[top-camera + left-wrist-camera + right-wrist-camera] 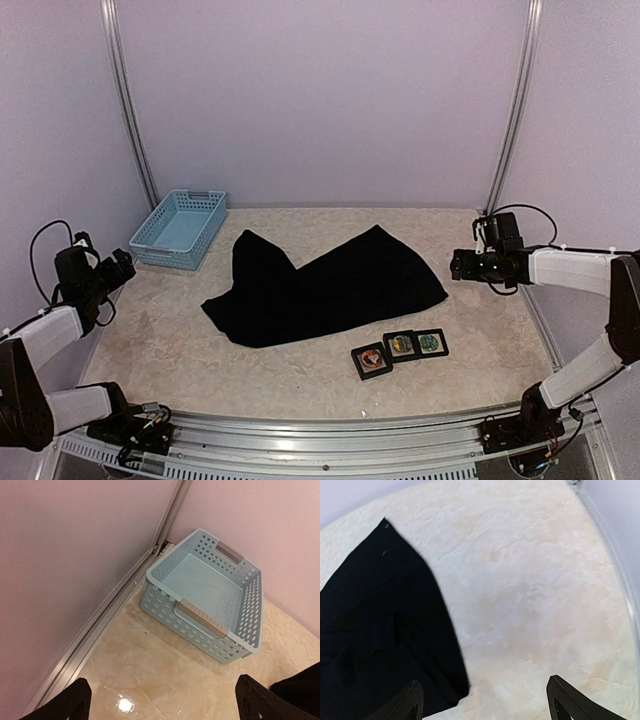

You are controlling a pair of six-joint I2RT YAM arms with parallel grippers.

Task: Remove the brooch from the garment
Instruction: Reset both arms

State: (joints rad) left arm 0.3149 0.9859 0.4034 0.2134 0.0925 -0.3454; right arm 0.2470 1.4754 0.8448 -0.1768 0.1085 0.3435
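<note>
Blue basket (180, 228) is sitting left of the garment (325, 285), three frames (401, 345) by its front edge; right claw (454, 266) hovering spread off its right tip, left claw (124, 264) spread too.

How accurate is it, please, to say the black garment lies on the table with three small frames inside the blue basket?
The frames are not in the basket; they sit on the table beside the garment. The top external view shows it.
</note>
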